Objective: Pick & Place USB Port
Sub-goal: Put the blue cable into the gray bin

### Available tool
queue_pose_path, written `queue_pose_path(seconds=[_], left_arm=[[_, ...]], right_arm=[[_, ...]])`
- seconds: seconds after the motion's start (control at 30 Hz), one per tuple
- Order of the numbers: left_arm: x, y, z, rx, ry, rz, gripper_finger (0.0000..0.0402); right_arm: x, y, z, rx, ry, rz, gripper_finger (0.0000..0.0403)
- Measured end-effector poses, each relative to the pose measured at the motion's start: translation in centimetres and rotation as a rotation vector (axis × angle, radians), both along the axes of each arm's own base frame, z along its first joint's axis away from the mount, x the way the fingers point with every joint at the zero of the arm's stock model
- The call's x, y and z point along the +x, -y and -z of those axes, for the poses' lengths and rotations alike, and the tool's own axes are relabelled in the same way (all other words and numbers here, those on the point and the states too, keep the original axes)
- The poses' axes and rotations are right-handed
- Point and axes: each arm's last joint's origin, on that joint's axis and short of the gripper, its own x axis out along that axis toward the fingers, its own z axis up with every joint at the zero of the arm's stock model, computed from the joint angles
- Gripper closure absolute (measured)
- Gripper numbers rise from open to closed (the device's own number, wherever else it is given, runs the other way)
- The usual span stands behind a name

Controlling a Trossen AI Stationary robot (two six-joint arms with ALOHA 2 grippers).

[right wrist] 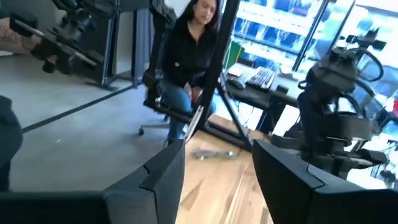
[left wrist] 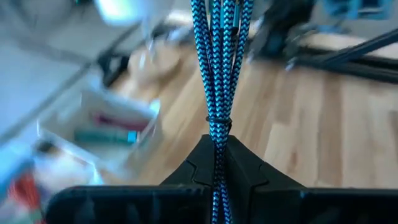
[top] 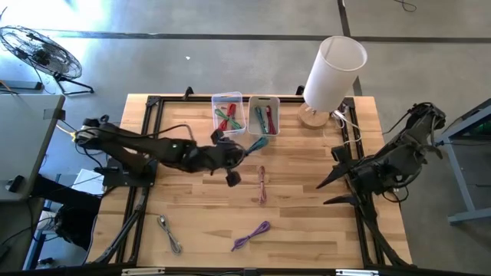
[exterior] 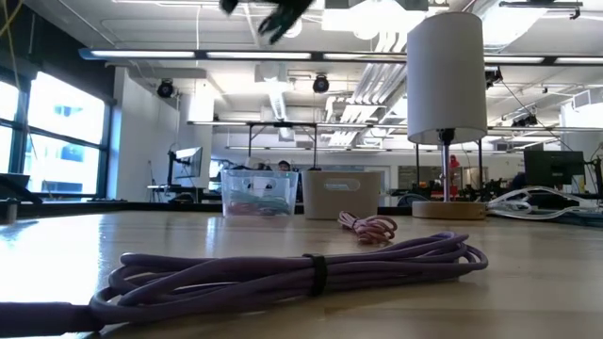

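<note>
The left gripper (top: pixel 244 149) is clamped on a bundled blue-and-black braided USB cable (top: pixel 257 143), lifted above the wooden slatted table (top: pixel 307 222) just in front of the white rectangular plastic bin (top: pixel 262 115), the landmark for all that follows. In the left wrist view the dark fingers (left wrist: pixel 193 168) pinch the cable (left wrist: pixel 219 74) just below its thin black tie, and the strands run straight out from the fingertips, so the cable's long axis follows the gripper's own line; from above, its free end points toward that bin. The bin holds red and teal cables (top: pixel 264 119). Just off the bin's left side stands a clear plastic bin (top: pixel 227 113) with red and green cables inside. To the bin's right rises a white cylindrical lamp (top: pixel 331 73) on a round wooden base. In front of the bin, beyond the gripper, a pink coiled cable (top: pixel 261 184) lies on the boards; farther front lie a purple bundled cable (top: pixel 252 235) and, to the left, a grey cable (top: pixel 169 232). The right gripper (top: pixel 326 192) waits well to the bin's right and front, fingers spread and holding nothing.
</note>
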Motion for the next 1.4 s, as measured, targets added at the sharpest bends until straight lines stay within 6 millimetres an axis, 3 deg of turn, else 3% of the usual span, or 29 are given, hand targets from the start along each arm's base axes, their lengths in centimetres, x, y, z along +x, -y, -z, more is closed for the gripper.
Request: queue_pose_path(seconds=[0.2,0.43,0.8,1.4], left_arm=[[-0.7,1.4,-3.3,0.171,0.169,0.178,0.0392],[-0.5,1.8,-4.9,0.224,0.311,0.342,0.0392],[-0.5,2.1,-5.3,0.213,0.356,0.428,0.0392],[-0.5,2.4,-6.1,0.241,0.441,0.509,0.0392]], right_arm=[[1.9,-0.5,0.2,-0.015,0.029,0.043,0.0222],[5.4,-1.4,1.2,-0.071,0.056,0.035,0.0222],[7.4,-0.3,0.7,-0.029,0.139,0.227,0.0221],[10.4,1.7,1.0,0.032,0.180,0.271,0.0221]])
